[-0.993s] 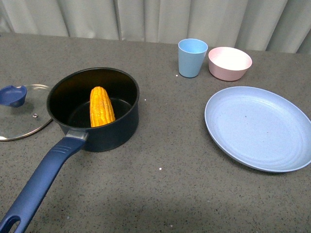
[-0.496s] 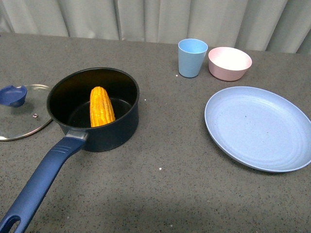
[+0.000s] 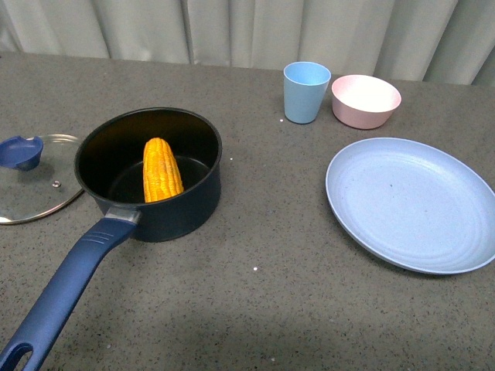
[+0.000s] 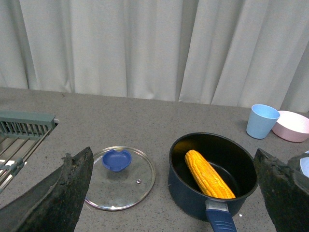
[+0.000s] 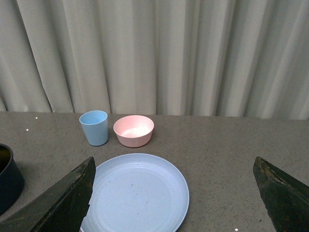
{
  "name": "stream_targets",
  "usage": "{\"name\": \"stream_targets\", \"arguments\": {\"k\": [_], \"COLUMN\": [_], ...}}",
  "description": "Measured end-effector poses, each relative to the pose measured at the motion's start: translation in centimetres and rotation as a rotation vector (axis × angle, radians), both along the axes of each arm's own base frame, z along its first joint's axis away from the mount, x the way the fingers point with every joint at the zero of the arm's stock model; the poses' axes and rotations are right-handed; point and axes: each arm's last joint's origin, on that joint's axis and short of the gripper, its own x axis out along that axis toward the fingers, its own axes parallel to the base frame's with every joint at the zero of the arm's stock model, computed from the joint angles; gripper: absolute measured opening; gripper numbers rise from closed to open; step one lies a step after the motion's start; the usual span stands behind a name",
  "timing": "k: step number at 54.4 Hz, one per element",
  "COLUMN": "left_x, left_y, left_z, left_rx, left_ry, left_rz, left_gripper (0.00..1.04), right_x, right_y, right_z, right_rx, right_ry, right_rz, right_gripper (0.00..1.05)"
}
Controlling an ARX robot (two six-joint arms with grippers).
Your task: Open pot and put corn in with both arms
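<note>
The dark navy pot (image 3: 193, 185) stands open on the grey table, left of centre, its long blue handle (image 3: 66, 290) pointing toward the near left corner. The yellow corn cob (image 3: 161, 170) lies inside it, leaning on the near wall. The glass lid (image 3: 42, 193) with its blue knob (image 3: 21, 151) lies flat on the table to the pot's left. Neither arm shows in the front view. The left gripper (image 4: 176, 193) is open and empty, held back from the pot (image 4: 193, 203), corn (image 4: 208, 174) and lid (image 4: 128, 186). The right gripper (image 5: 176, 193) is open and empty above the table.
A large light blue plate (image 3: 410, 202) lies at the right; it also shows in the right wrist view (image 5: 137, 193). A light blue cup (image 3: 305, 92) and a pink bowl (image 3: 365, 100) stand behind it near the curtain. A grey rack (image 4: 24, 126) sits at the table's left end.
</note>
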Motion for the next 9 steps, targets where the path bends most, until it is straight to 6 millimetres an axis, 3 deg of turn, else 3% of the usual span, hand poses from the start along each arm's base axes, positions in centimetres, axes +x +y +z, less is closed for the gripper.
{"name": "stream_targets", "arguments": {"k": [9], "left_x": [0.0], "left_y": [0.0], "left_z": [0.0], "left_rx": [0.0], "left_ry": [0.0], "left_rz": [0.0], "left_gripper": [0.98], "right_x": [0.0], "right_y": [0.0], "right_z": [0.0], "right_rx": [0.0], "right_ry": [0.0], "right_rz": [0.0], "right_gripper": [0.96]}}
